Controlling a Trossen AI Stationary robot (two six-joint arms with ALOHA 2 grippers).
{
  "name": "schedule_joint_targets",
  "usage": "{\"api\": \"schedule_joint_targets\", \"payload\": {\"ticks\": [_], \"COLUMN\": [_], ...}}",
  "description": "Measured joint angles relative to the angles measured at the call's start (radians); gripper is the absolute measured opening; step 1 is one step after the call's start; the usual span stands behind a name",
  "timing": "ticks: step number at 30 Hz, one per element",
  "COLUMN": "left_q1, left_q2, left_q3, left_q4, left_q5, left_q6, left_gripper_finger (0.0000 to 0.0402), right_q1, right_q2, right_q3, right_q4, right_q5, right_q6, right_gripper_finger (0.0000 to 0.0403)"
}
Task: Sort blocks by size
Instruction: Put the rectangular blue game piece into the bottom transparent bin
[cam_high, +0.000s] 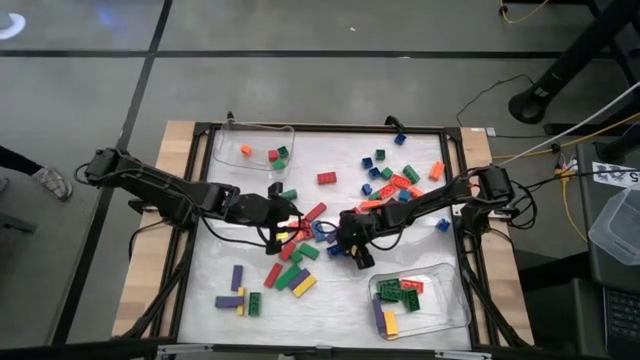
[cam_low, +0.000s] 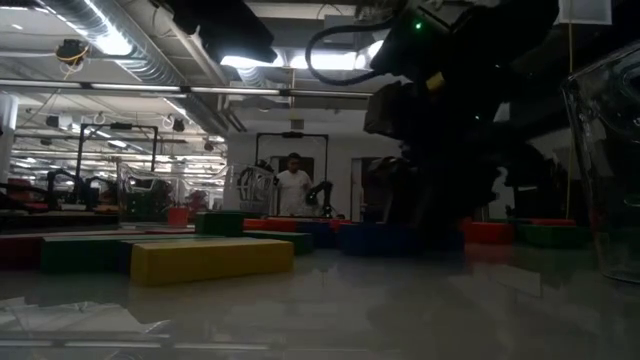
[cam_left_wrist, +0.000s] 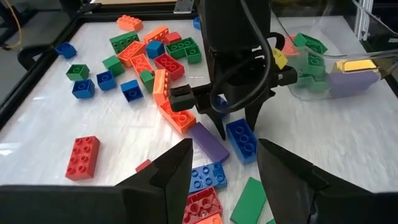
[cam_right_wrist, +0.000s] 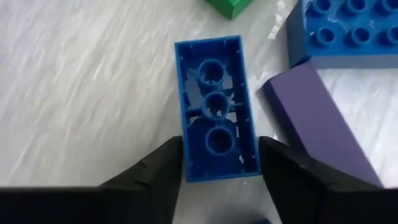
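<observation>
My right gripper (cam_high: 356, 252) stood over the middle of the desk (cam_high: 330, 300), jaws on either side of a long blue block (cam_right_wrist: 216, 127) lying hollow side up, apparently touching its sides; I judged the grasp nearly made. A purple block (cam_right_wrist: 320, 118) lay just beside it. Next I would need to clench firmly, lift clear, and carry it to the near tray (cam_high: 420, 300) where other long blocks lay. My left gripper (cam_high: 283, 225) waited nearby over the loose pile, jaws parted and holding nothing. More blocks were scattered toward the far tray (cam_high: 255, 150). In the low view the arm was a dark mass, hiding the grasp itself.
</observation>
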Motion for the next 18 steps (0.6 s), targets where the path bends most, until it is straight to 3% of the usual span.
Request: {"api": "schedule_joint_targets", "payload": {"ticks": [5,10,18], "left_q1": [0.000,0.000,-0.001], "left_q2": [0.000,0.000,0.001], "left_q3": [0.000,0.000,0.001], "left_q4": [-0.003,-0.016,-0.199], "left_q5": [0.000,0.000,0.005], "left_q6": [-0.080,-0.193,-0.253], "left_gripper_finger": [0.0166,0.0166,0.0166], "right_q1": [0.000,0.001,0.021], "right_q2": [0.004,-0.011,-0.048], "right_q3": [0.020,0.086,0.311], "right_q4": [-0.008,-0.131,-0.522], "right_q5": [0.003,-0.039,-0.182], "right_q6": [0.000,0.000,-0.003], "right_gripper_finger": [0.0139,0.0137,0.0165]}}
